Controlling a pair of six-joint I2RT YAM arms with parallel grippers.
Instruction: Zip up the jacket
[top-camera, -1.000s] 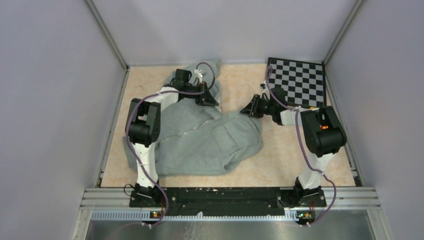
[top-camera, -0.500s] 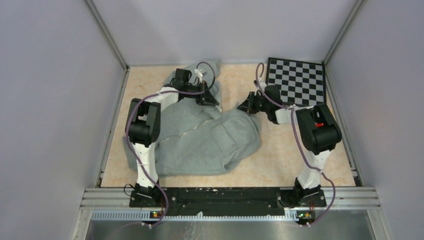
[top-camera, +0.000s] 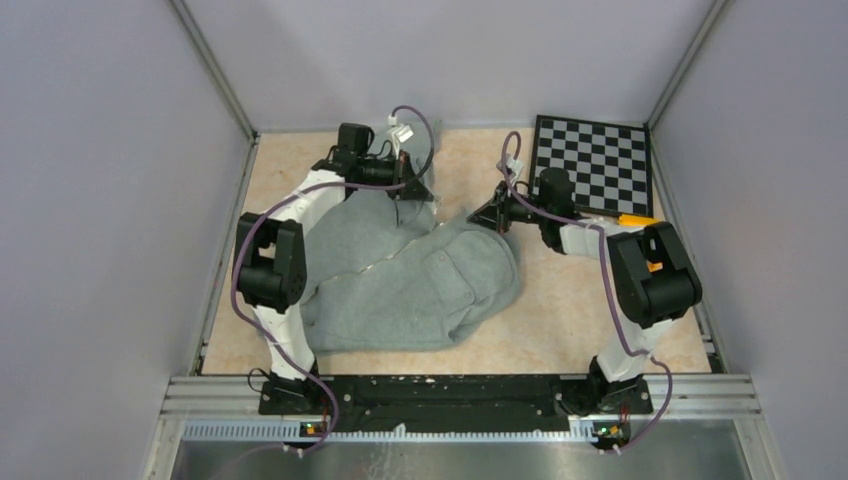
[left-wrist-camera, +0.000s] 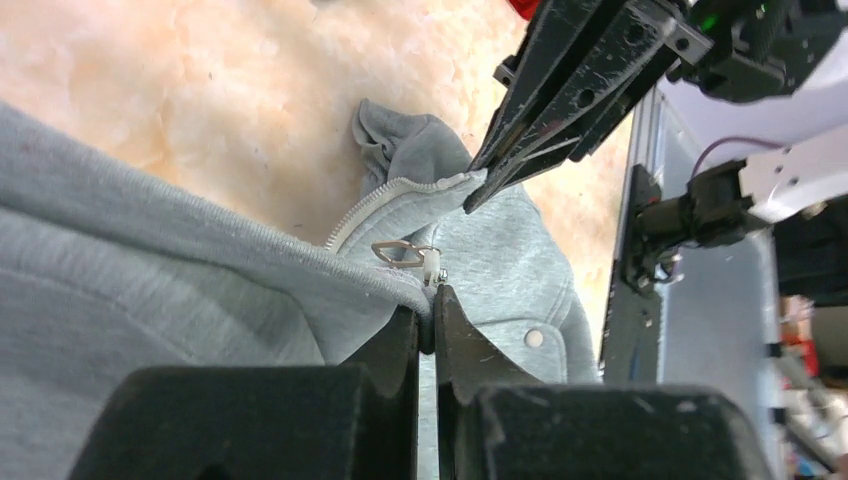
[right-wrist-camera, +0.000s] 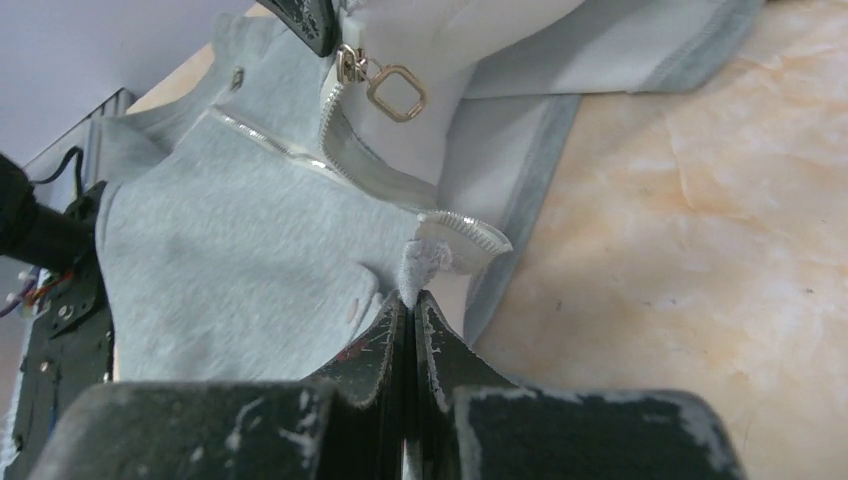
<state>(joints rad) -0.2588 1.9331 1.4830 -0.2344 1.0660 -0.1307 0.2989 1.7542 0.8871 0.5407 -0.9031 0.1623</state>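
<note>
Right fingers (right-wrist-camera: 402, 312) shifted onto jacket (top-camera: 420, 290), clamped; left fingers (left-wrist-camera: 425, 316) clamped on it too; beige table (top-camera: 580, 320), grey walls (top-camera: 100, 200).

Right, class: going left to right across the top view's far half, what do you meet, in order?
Left gripper → right gripper → checkerboard; the jacket spreads under both grippers, so it is left out.

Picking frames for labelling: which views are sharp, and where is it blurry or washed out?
Top external view: evenly lit, sharp, soft shadows only. Left wrist view: zipper pull crisp, the left end effector in front dark and soft-focus. Right wrist view: jacket pale, almost washed out toward the top, zipper pull sharp.
</note>
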